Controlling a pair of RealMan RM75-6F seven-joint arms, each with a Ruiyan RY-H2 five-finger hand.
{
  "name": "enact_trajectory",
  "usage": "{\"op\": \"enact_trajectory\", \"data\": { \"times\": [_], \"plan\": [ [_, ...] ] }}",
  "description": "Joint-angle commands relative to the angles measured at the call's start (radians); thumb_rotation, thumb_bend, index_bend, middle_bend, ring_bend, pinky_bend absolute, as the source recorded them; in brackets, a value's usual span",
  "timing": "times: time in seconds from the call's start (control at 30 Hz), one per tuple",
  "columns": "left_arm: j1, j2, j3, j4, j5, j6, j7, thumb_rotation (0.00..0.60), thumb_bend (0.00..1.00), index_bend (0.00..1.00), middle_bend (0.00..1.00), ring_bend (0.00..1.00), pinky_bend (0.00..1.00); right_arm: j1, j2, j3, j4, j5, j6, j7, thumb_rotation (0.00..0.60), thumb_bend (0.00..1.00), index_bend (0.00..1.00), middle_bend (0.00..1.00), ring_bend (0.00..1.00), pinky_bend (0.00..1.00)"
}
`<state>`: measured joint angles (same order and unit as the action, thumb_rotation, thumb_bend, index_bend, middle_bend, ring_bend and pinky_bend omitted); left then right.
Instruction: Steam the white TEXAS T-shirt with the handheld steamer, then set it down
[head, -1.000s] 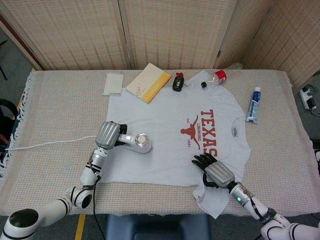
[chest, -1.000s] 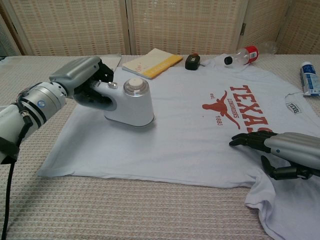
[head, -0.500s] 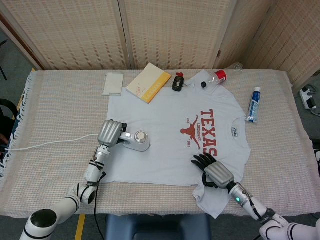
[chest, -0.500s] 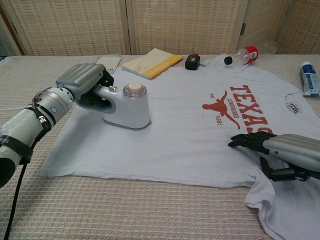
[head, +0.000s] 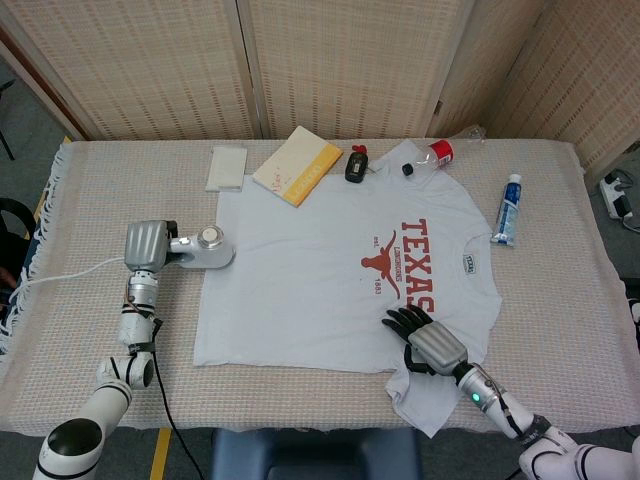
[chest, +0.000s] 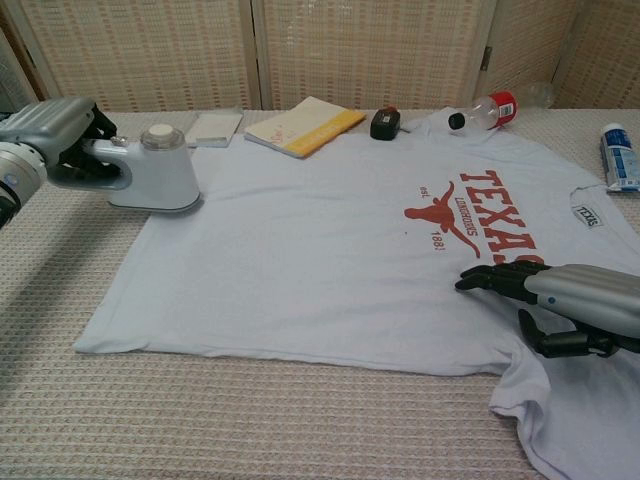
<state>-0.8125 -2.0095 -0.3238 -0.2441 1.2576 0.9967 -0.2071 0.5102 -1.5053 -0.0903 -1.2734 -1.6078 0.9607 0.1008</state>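
The white TEXAS T-shirt (head: 330, 285) (chest: 330, 260) lies flat on the table, red print toward the right. My left hand (head: 146, 244) (chest: 55, 125) grips the handle of the white handheld steamer (head: 203, 248) (chest: 152, 172), which sits at the shirt's left edge, mostly over the bare tablecloth. Its white cord (head: 70, 274) trails off to the left. Near the shirt's lower right, my right hand (head: 425, 340) (chest: 560, 300) rests on the fabric with dark fingers spread flat, holding nothing.
Along the far edge lie a white pad (head: 226, 167), a yellow book (head: 298, 165), a black device (head: 356, 163) and a clear bottle with a red label (head: 437, 151). A blue-and-white tube (head: 507, 209) lies right of the shirt. The woven tablecloth (head: 110, 190) covers the table.
My left hand has slid the steamer leftward across the shirt, from the middle-left of the fabric to its left edge. The right hand has stayed put.
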Motion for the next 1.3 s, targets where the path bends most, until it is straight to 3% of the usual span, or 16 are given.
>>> {"op": "enact_trajectory", "data": {
  "times": [0.03, 0.13, 0.27, 0.47, 0.6, 0.93, 1.3],
  "plan": [
    [0.025, 0.032, -0.030, -0.043, -0.028, 0.032, -0.083, 0.600, 0.32, 0.92, 1.00, 0.92, 0.68, 0.000, 0.001, -0.003, -0.002, -0.003, 0.005, 0.005, 0.180, 0.91, 0.00, 0.00, 0.00, 0.00],
    [0.043, 0.051, -0.020, -0.110, -0.011, 0.093, -0.133, 0.600, 0.31, 0.92, 1.00, 0.92, 0.68, -0.002, 0.003, -0.008, -0.007, -0.010, 0.014, 0.008, 0.179, 0.91, 0.00, 0.00, 0.00, 0.00],
    [0.065, 0.066, 0.031, -0.233, 0.054, 0.199, -0.148, 0.600, 0.32, 0.92, 1.00, 0.92, 0.68, -0.005, 0.009, -0.014, -0.016, -0.013, 0.022, 0.004, 0.179, 0.90, 0.00, 0.00, 0.00, 0.00],
    [0.064, 0.044, 0.094, -0.386, 0.131, 0.277, -0.067, 0.600, 0.32, 0.92, 1.00, 0.92, 0.68, -0.007, 0.010, -0.016, -0.022, -0.003, 0.018, -0.004, 0.176, 0.91, 0.00, 0.00, 0.00, 0.00],
    [0.051, 0.003, 0.121, -0.413, 0.157, 0.279, 0.010, 0.600, 0.31, 0.92, 1.00, 0.92, 0.68, -0.006, 0.003, -0.018, -0.017, 0.000, 0.013, -0.005, 0.179, 0.91, 0.00, 0.00, 0.00, 0.00],
    [0.040, -0.110, 0.158, -0.269, 0.180, 0.254, 0.123, 0.600, 0.32, 0.92, 1.00, 0.92, 0.68, -0.008, -0.001, -0.020, -0.007, 0.003, 0.016, 0.003, 0.180, 0.91, 0.00, 0.00, 0.00, 0.00],
    [0.100, -0.109, 0.185, -0.075, 0.186, 0.255, 0.069, 0.600, 0.32, 0.92, 1.00, 0.92, 0.69, -0.004, -0.007, -0.019, 0.003, 0.005, 0.013, 0.010, 0.181, 0.92, 0.00, 0.00, 0.00, 0.00]
  ]
}}
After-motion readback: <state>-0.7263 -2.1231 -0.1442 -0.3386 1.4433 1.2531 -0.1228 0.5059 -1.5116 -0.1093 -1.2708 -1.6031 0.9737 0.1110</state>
